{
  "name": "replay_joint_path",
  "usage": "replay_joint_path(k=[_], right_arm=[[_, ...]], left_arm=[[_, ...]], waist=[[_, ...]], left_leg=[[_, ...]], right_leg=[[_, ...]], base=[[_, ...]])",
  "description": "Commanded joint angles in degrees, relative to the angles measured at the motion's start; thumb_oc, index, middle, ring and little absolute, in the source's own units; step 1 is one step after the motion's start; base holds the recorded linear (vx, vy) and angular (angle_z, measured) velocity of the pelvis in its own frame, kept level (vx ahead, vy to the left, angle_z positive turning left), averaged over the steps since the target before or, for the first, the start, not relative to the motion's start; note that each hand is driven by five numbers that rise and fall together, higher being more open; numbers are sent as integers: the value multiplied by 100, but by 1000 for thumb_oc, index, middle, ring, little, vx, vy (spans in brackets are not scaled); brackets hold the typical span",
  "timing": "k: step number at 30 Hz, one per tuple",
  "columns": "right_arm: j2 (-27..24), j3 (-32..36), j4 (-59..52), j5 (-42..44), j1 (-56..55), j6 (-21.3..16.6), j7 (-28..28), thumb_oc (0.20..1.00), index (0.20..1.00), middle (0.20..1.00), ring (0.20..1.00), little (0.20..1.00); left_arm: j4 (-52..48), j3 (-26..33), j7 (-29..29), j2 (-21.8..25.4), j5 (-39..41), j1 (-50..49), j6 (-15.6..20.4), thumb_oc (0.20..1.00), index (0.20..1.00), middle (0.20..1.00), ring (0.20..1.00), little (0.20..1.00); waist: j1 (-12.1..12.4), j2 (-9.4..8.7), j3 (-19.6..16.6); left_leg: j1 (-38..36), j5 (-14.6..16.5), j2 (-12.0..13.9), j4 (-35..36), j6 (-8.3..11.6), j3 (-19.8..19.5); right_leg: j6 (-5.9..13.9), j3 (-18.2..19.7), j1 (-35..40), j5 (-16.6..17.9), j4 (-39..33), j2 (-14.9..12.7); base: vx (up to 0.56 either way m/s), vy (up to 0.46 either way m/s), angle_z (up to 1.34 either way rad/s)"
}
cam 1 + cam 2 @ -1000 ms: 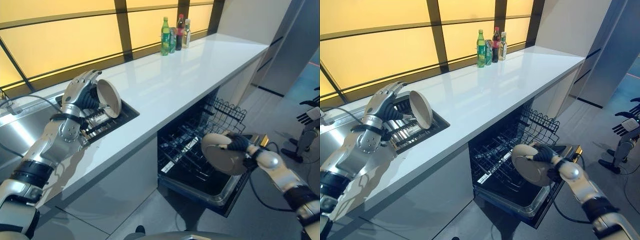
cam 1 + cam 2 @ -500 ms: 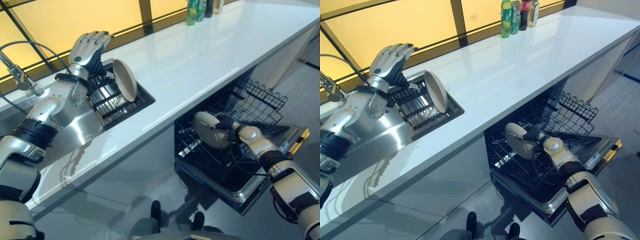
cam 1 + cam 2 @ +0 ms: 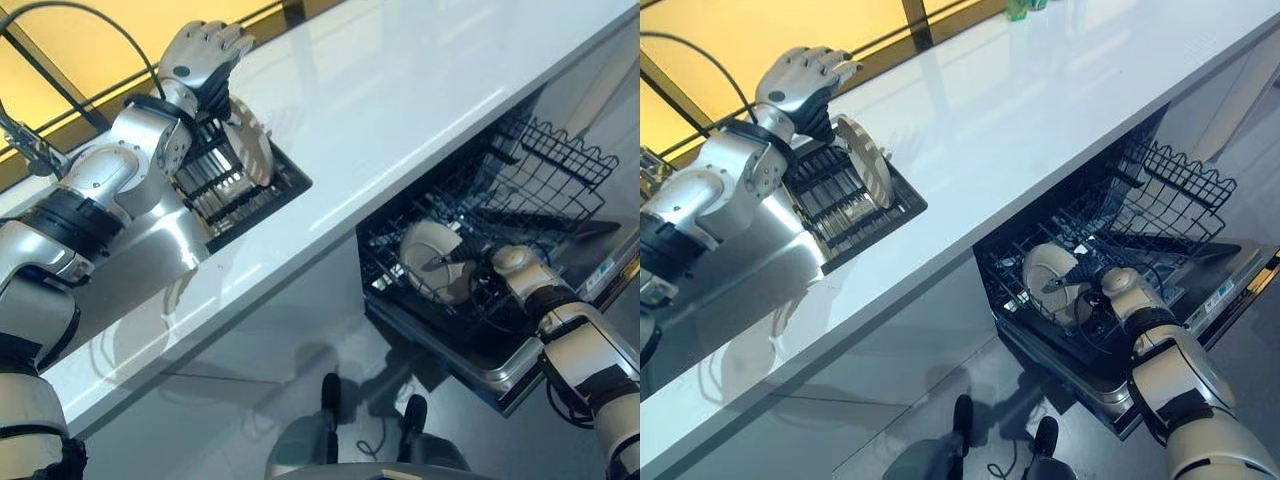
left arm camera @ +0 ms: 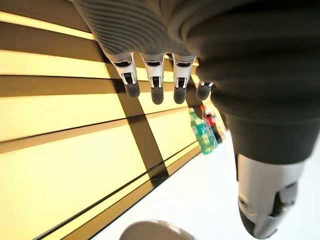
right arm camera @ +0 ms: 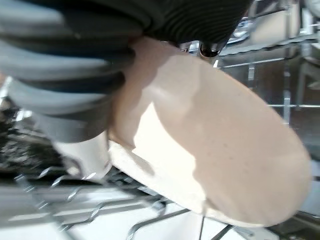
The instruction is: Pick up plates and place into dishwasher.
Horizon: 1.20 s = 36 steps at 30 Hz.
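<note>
The right hand (image 3: 478, 262) grips a smooth, round beige plate (image 3: 432, 262), now lowered into the black wire dishwasher rack (image 3: 520, 190). The left hand (image 3: 205, 55), fingers relaxed apart, hovers just above a second plate (image 3: 250, 150) standing on edge in the ribbed sink rack (image 3: 215, 185) beside the glossy white worktop (image 3: 400, 90).

One beige plate (image 3: 436, 262) is being held on edge inside the open dishwasher's (image 3: 520, 230) lower wire rack (image 3: 1120, 225). A second beige plate (image 3: 862, 160) is standing upright in the dark rack (image 3: 845, 200) sunk into the counter (image 3: 400, 90).
</note>
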<state>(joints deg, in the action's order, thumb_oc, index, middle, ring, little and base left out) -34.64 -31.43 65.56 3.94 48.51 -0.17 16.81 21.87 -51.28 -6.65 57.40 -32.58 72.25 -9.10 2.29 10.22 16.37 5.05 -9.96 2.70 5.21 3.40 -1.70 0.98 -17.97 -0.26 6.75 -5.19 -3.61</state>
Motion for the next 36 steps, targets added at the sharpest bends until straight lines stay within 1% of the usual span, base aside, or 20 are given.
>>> replay_joint_path(k=[1,4,6,9,11,12,17,21,23,27,28,29,30,31,32,36], right_arm=[[-296,-166,-419,453,610,-593,-111,1000,1000,1000,1000,1000],[-498,-145,-1278,651,354,-780,-195,1000,1000,1000,1000,1000],[-651,-91,-1855,753,146,-773,-270,1000,1000,1000,1000,1000],[-968,216,-2963,1097,-439,-788,-346,1000,1000,1000,1000,1000],[-1137,440,-3456,1094,-813,-858,-440,1000,1000,1000,1000,1000],[-1225,632,-3693,1064,-1048,-930,-472,1000,1000,1000,1000,1000],[-1476,1223,-4353,1036,-1643,-1068,-428,1000,1000,1000,1000,1000],[-1527,1553,-4695,932,-2002,-1102,-350,1000,1000,1000,1000,1000],[-1534,1620,-4756,911,-2067,-1144,-303,1000,1000,1000,1000,1000],[-1564,1695,-4844,972,-2089,-1109,-334,1000,1000,1000,1000,1000],[-1576,1713,-4849,1013,-2096,-1111,-358,1000,1000,1000,1000,1000],[-1562,1741,-4872,1026,-2117,-1128,-382,1000,1000,1000,1000,1000],[-1560,1742,-4867,1041,-2115,-1159,-402,1000,1000,1000,1000,1000],[-1563,1789,-4878,1073,-2145,-1174,-437,1000,1000,1000,1000,1000],[-1565,1797,-4888,1074,-2158,-1172,-437,1000,1000,1000,1000,1000],[-1563,1907,-4998,1116,-2391,-1246,-462,1000,1000,1000,1000,1000]], left_arm=[[518,-231,81,288,-465,1111,-191,1000,1000,1000,1000,1000],[643,-369,234,376,-717,1133,-234,1000,1000,1000,1000,1000],[704,-396,418,439,-865,1093,-271,1000,1000,1000,1000,1000],[862,-354,792,632,-1257,843,-340,1000,1000,1000,1000,1000],[889,-262,977,756,-1440,648,-341,1000,1000,1000,1000,1000],[888,-223,1277,827,-1546,566,-413,1000,1000,1000,1000,1000],[1111,27,2139,1051,-1835,180,-663,1000,1000,1000,1000,1000],[1321,276,2553,1099,-1993,-129,-716,1000,1000,1000,1000,1000],[1491,379,2627,1038,-2056,-240,-688,1000,1000,1000,1000,1000],[1846,493,2443,962,-2032,-355,-512,1000,1000,1000,1000,1000],[1971,525,2329,934,-1982,-389,-469,893,893,893,893,893],[2073,539,2313,915,-2011,-401,-426,200,200,200,200,200],[2142,527,2225,912,-1951,-404,-440,200,200,200,200,200],[2204,574,1987,937,-1863,-440,-415,200,200,200,200,200],[2205,583,1962,945,-1854,-449,-414,200,200,200,200,200],[2179,679,1050,1074,-1498,-557,-141,200,200,200,200,200]], waist=[[-30,-104,472],[-174,-152,570],[-263,-183,622],[-457,-287,725],[-547,-343,759],[-602,-380,780],[-791,-498,860],[-908,-523,880],[-961,-540,902],[-1027,-584,937],[-1044,-602,949],[-1062,-615,952],[-1071,-624,955],[-1072,-645,955],[-1072,-646,953],[-1080,-653,914]], left_leg=[[-78,810,-471,-21,72,281],[-59,808,-467,-21,61,369],[-58,808,-460,-21,59,427],[-46,816,-444,-21,52,525],[-46,821,-426,-21,52,588],[-48,827,-413,-21,48,622],[-51,831,-370,-21,45,726],[-103,834,-349,-21,53,803],[-102,829,-338,-21,62,850],[-88,823,-320,-21,82,901],[-84,823,-315,-21,83,913],[-70,828,-314,-21,82,917],[-59,824,-312,-21,86,915],[-47,823,-310,-21,87,918],[-46,823,-310,-21,88,919],[-63,836,-306,-21,95,931]], right_leg=[[473,252,-415,-526,327,-468],[499,320,-506,-500,376,-459],[513,360,-553,-489,408,-451],[541,465,-649,-470,458,-417],[559,513,-685,-460,476,-400],[574,536,-700,-454,482,-395],[605,656,-778,-451,531,-336],[632,717,-749,-446,530,-324],[636,744,-756,-441,523,-318],[646,792,-775,-431,510,-300],[650,799,-783,-429,513,-294],[653,814,-791,-427,498,-289],[655,828,-798,-422,491,-284],[660,830,-804,-416,483,-279],[661,830,-804,-415,481,-279],[667,816,-768,-415,447,-277]], base=[[7,52,-3],[14,64,-5],[17,59,-16],[15,53,-9],[24,38,-8],[29,19,-10],[4,31,-11],[24,43,-16],[-6,42,-14],[-16,22,-11],[-29,11,-12],[-30,1,-13],[-42,-7,-12],[-33,-9,-7],[-35,-15,-3],[-18,-8,-3]])
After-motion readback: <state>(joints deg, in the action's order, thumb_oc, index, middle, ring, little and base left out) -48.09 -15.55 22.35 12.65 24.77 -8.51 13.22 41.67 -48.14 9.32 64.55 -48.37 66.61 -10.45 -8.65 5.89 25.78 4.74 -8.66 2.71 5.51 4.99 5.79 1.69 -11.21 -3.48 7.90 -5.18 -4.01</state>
